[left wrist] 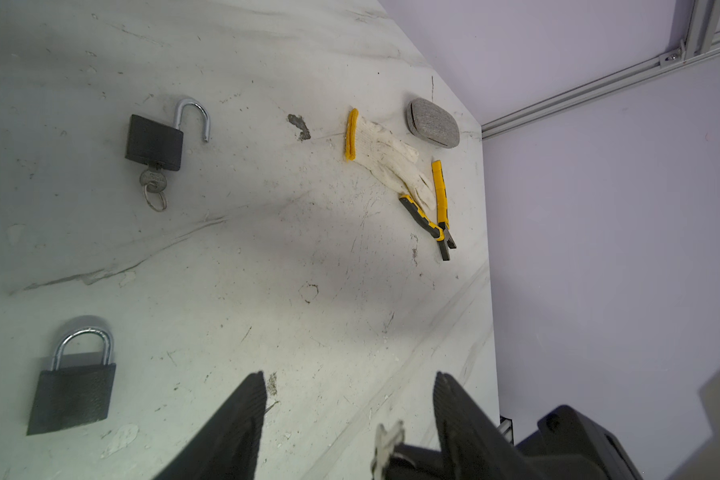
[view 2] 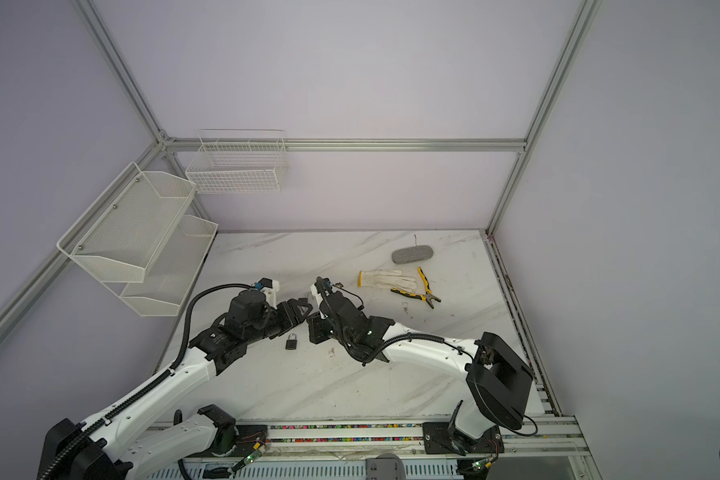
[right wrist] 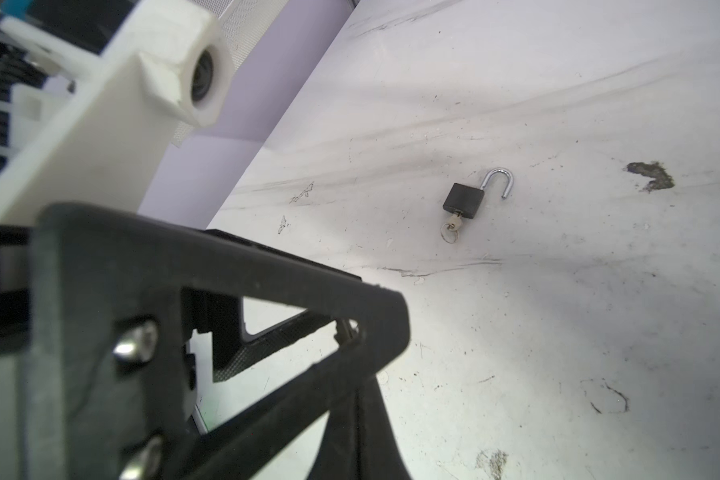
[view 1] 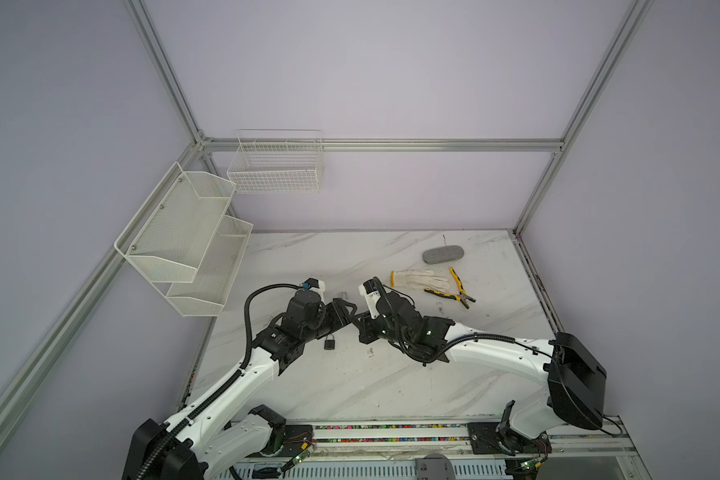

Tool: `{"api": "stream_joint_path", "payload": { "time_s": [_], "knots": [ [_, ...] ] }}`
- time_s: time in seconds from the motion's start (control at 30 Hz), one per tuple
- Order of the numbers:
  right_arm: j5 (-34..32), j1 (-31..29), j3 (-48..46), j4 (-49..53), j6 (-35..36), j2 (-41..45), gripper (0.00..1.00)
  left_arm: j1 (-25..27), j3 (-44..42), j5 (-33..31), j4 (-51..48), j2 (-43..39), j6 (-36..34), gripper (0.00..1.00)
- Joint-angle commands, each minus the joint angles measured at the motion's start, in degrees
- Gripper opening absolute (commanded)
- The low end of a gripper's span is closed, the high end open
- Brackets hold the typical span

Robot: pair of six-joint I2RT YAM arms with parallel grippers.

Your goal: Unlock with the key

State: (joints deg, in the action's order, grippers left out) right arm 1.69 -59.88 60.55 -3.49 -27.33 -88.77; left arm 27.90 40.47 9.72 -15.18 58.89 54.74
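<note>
While mid-air, key (left wrist: 387, 446) within right gripper.

Noted matt, pebbled casing and glossy chromed metal shackle on the shut black padlock (left wrist: 71, 395); smooth, scuffed white marble-look tabletop (left wrist: 266, 249); knitted cream cloth glove (left wrist: 385, 156); grey felt-like oval case (left wrist: 433, 122); dull silvery metal key (left wrist: 388, 442).

We find the near desk (view 1: 383, 386) bare. Mid-desk, the right end effector (view 1: 357, 325) and its key (left wrist: 387, 442) block the left end effector (left wrist: 348, 374); closed padlock (view 1: 329, 343) lies just beside.
</note>
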Motion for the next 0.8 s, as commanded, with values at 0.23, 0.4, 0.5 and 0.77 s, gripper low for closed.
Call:
{"api": "stream_joint_path", "payload": {
  "time_s": [0.23, 0.4, 0.5, 0.77],
  "knots": [
    [2.72, 0.11, 1.32, -1.35, 0.36, -0.17, 0.00, 0.47, -2.30, -0.15, 5.42, -0.22, -1.13, 0.41],
    [2.75, 0.11, 1.23, -1.30, 0.46, -0.50, 0.00, 0.49, -2.98, -1.98, 5.42, -1.19, -1.30, 0.29],
    [3.05, 0.09, 1.36, -1.24, 0.36, -0.52, 0.00, 0.49, -2.85, -2.91, 4.73, -1.15, -1.22, 0.21],
    [2.64, 0.05, 2.02, -0.92, 0.27, -1.32, 0.00, 0.49, -2.61, -2.42, 4.98, -0.53, -1.81, 0.00]
  ]
}}
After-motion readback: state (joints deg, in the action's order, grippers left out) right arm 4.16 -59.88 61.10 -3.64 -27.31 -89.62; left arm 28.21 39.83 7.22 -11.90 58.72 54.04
